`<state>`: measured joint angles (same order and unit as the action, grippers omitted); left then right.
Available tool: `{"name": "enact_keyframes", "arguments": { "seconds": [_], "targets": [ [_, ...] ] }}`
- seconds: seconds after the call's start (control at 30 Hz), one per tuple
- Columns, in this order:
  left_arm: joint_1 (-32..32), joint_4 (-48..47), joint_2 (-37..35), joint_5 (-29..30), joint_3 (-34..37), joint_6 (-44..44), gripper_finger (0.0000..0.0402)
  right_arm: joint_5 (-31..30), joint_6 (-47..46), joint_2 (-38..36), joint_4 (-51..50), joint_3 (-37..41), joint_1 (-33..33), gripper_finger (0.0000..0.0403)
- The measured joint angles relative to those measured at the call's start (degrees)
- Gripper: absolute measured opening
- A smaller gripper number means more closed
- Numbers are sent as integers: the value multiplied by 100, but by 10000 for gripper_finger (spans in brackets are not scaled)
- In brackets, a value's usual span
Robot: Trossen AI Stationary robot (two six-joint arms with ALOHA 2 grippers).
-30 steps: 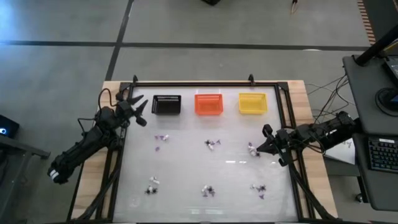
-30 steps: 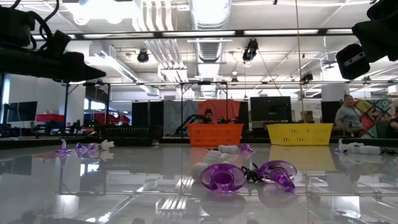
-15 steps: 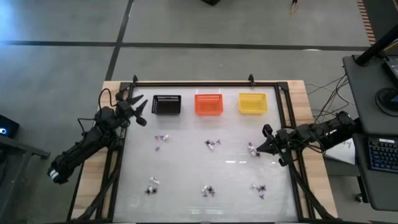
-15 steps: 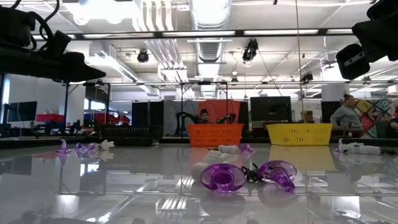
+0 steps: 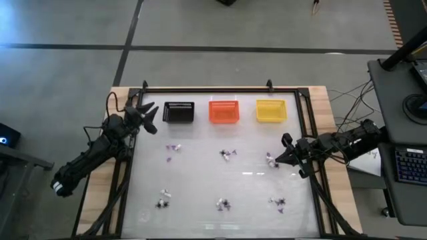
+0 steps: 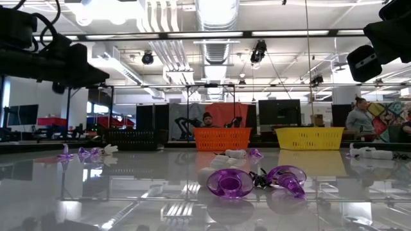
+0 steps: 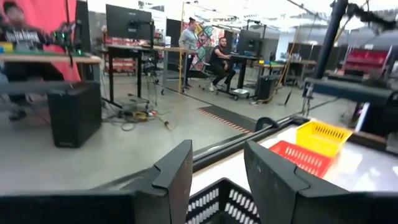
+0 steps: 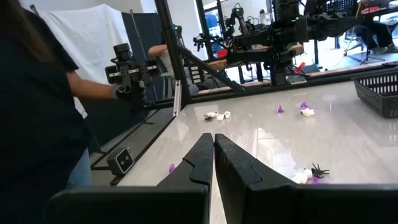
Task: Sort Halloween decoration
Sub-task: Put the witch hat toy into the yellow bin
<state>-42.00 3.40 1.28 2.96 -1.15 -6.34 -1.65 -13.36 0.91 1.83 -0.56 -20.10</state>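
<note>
Glossy white tabletop (image 5: 200, 177) within a black frame, workshop floor and desks beyond. Left gripper (image 5: 151, 119) hangs over the table's left edge, fingers spread with nothing between them, just beside the black basket (image 5: 179, 111); its wrist view shows that basket's rim directly below the fingers (image 7: 176, 174). Past it along the far edge stand the orange basket (image 5: 224, 111) and the yellow basket (image 5: 271, 110). Halloween decoration lies in small clusters on the table, none in a basket: one (image 5: 173, 148) ahead of the left gripper, one (image 5: 163, 197) nearer the front edge, then one at centre (image 5: 228, 155), one at front centre (image 5: 223, 203), one at front right (image 5: 277, 202), and one at middle right. Right gripper (image 5: 279, 159) hovers at the right side, fingers pressed together and holding nothing, its tips just beside the middle-right cluster.
</note>
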Motion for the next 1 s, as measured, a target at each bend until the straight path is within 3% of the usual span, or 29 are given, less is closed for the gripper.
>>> {"name": "enact_keyframes", "arguments": {
  "seconds": [0.83, 1.0],
  "targets": [
    [0, 42, 63, 187, -2, -348, 130, -1, 50, -1, -9, -1, 0, 9],
    [0, 52, 107, 414, -2, -1049, 130, -1, 50, -1, -10, -1, 0, 9]
  ]
}}
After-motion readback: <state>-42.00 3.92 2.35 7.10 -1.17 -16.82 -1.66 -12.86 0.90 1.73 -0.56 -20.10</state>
